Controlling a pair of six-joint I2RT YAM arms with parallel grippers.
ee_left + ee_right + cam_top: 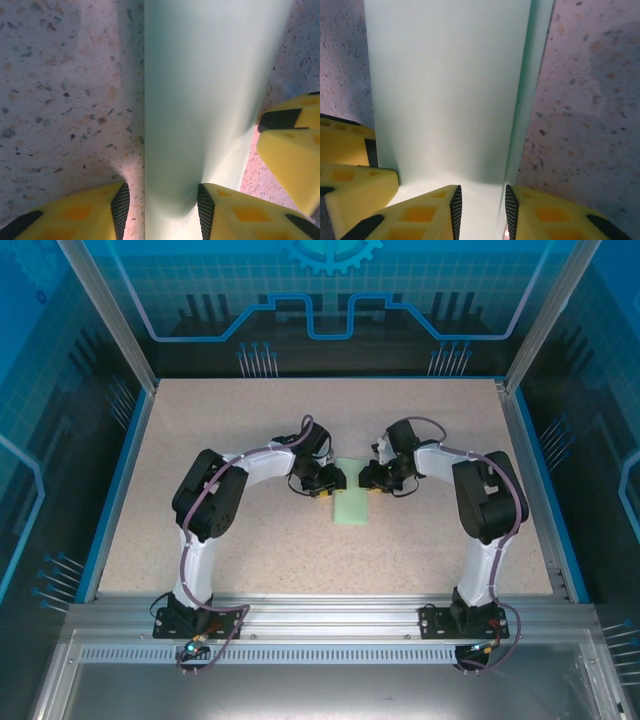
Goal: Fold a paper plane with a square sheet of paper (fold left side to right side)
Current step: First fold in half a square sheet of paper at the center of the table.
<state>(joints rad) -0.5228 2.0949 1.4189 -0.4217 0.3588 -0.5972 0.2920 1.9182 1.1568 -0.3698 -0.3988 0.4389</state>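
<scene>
The left gripper (162, 197) has its fingers parted, one over the bare table (60, 100) and the other over the sheet of paper (210, 90), clamping nothing. The right gripper (482, 197) is also unclenched, with a narrow gap astride the sheet's opposite edge. The pale green sheet lies mid-table as a narrow folded strip between both grippers.

The left arm (210, 502) and right arm (488, 498) bend inward. The left gripper (336, 480) and right gripper (364, 477) face each other, tips close, jaws parted.
</scene>
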